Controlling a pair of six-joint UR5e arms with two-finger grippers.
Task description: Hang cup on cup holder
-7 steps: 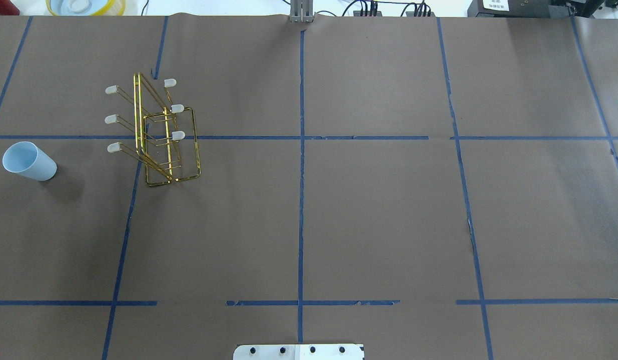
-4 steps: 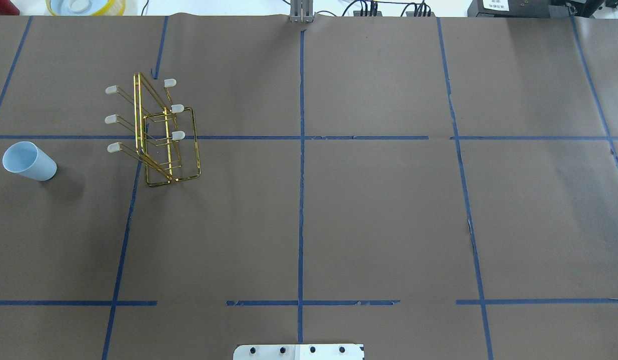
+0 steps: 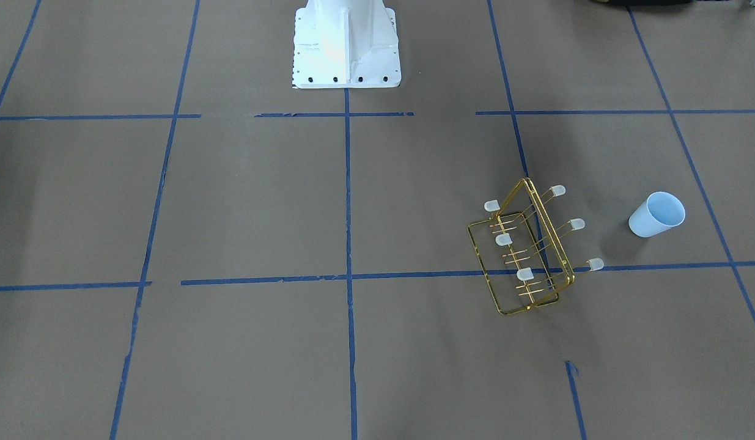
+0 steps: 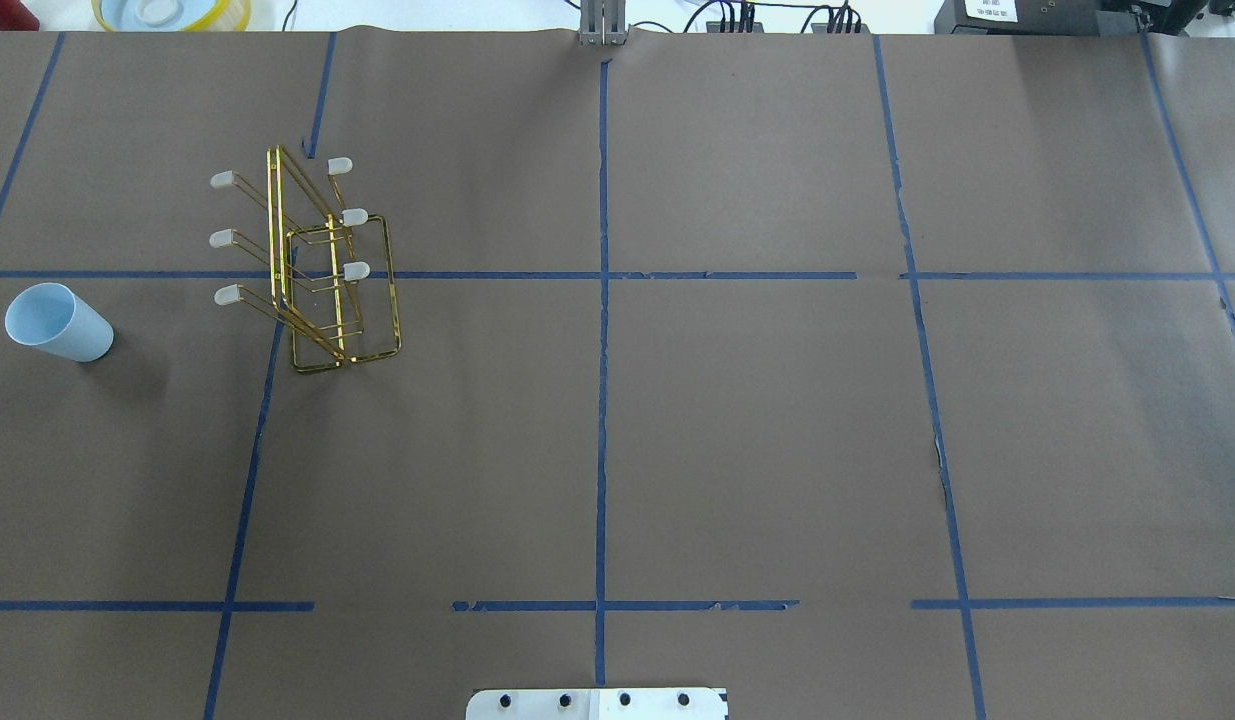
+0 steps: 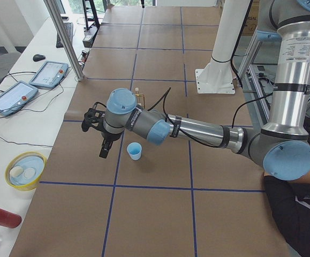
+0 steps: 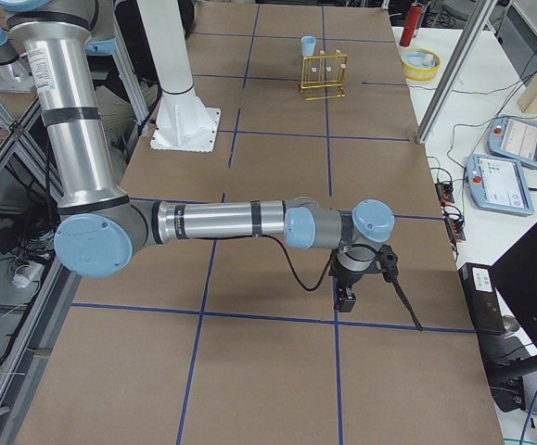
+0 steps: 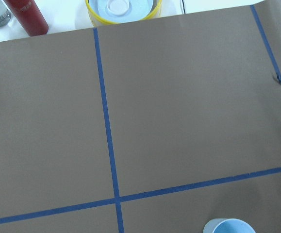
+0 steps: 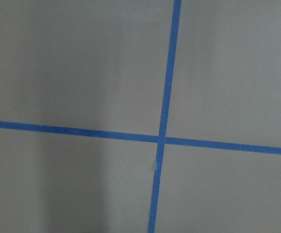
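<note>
Shows the cup (image 4: 57, 322) standing upright, mouth up, on the brown desk (image 4: 757, 450), at the robot's left side. Stands beside the cup holder (image 4: 274, 240), apart from it, on the side where three capped prongs point. Not yet hung on any prong. Shows the cup holder resting on its base frame, across a blue tape line.

Finds the left end effector (image 5: 103, 150) pointing down near the cup, not touching it. Visible only in the side view, open. In the left wrist view, only the rim of the cup at the bottom edge, with a yellow-rimmed bowl (image 7: 121, 7) and a red bottle (image 7: 27, 17) beyond the desk.

Finds the right end effector (image 6: 345, 297) low over the desk's other end, well apart from both. Likewise open.
</note>
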